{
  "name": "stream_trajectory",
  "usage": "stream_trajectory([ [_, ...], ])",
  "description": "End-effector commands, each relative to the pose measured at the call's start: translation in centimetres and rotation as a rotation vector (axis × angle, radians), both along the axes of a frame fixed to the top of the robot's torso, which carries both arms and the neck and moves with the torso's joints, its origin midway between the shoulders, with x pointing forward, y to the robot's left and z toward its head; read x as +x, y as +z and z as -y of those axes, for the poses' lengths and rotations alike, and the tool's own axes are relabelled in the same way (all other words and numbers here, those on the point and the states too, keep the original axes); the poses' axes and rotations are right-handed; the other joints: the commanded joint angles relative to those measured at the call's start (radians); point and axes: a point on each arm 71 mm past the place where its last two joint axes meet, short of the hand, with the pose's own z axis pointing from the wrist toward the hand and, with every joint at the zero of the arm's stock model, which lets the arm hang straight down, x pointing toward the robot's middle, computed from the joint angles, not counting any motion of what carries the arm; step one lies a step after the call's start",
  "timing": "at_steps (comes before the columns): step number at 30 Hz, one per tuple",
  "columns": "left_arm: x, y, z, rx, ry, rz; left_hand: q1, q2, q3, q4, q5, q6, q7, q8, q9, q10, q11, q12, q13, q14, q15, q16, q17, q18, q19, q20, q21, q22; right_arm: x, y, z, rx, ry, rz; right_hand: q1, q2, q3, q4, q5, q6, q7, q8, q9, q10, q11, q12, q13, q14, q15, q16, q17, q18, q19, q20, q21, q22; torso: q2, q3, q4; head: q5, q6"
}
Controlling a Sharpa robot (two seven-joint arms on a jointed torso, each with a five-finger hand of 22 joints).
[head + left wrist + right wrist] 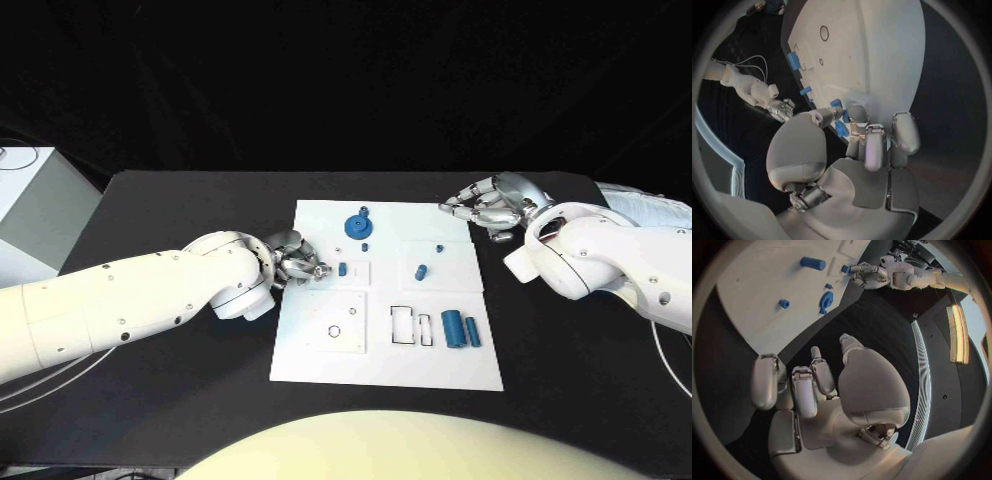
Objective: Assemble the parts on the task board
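— Which hand is placed for the next move?

— The left hand (293, 262) is the nearer one. It is set at the left edge of the white board (325, 345), and a small blue peg (345, 268) is seen just right of its fingers (856, 116), a small gap apart from the fingertips.

— Is the peg held?

— It is not held. In the left wrist view a blue piece is seen beyond the curled fingertips, on the board, not pinched between them.

— How is the peg laid?

— Its long axis is run near to far, over a small outlined square on the board.

— And the right hand (490, 205)?

— It is kept off the board, over the black surface (173, 210) past the far right corner, its fingers curled loosely with nothing held. The blue gear (358, 224), another short peg (420, 270) and two blue cylinders (460, 328) are left lying on the board, well apart from it.
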Motion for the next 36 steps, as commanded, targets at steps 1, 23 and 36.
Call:
stream_trajectory([
  [1,-0.25,-0.37,0.05,-0.014,0.003,-0.025,0.019,0.008,0.059,-0.034,0.003,-0.012,0.002,0.008,0.003,-0.006,0.000,-0.006,-0.004,0.076,-0.003,-0.006,0.145,-0.012,-0.010,-0.001,-0.008,-0.002,-0.02,-0.01,-0.08,0.002,0.009,0.003,-0.005,0.001,-0.005,0.001,0.004,-0.005,0.000,0.004,-0.001,-0.005,0.002,0.002,0.045,0.078,0.005,-0.005,0.186,0.016,-0.007,-0.001,-0.005,0.084,0.000,-0.0002,0.0001,0.000,0.000],
  [23,-0.31,-0.22,-0.10,-0.050,0.013,-0.066,-0.018,0.022,0.166,-0.105,0.001,-0.025,0.005,0.030,0.013,-0.003,0.000,-0.008,-0.007,0.076,-0.002,-0.006,0.145,-0.011,-0.013,0.000,-0.010,-0.004,-0.05,-0.04,-0.03,0.002,0.009,0.002,-0.008,0.004,-0.009,0.000,0.005,-0.006,0.000,0.005,-0.002,-0.003,0.002,0.003,0.046,0.079,0.005,-0.005,0.187,0.016,-0.006,-0.001,-0.003,0.086,0.000,0.0006,-0.0007,0.001,0.000],
  [36,-0.17,0.34,-0.31,-0.111,0.020,-0.114,-0.102,0.113,0.299,-0.203,0.000,-0.022,0.014,0.042,0.014,0.000,0.008,-0.010,-0.010,0.077,0.004,-0.005,0.148,-0.009,-0.022,-0.001,-0.004,-0.004,-0.06,-0.07,-0.03,0.001,0.010,0.000,-0.008,0.004,-0.009,0.000,0.005,-0.006,0.000,0.005,-0.002,-0.003,0.002,0.003,0.046,0.079,0.005,-0.005,0.187,0.016,-0.006,-0.001,-0.003,0.086,-0.001,0.0008,-0.0001,0.003,0.000],
])
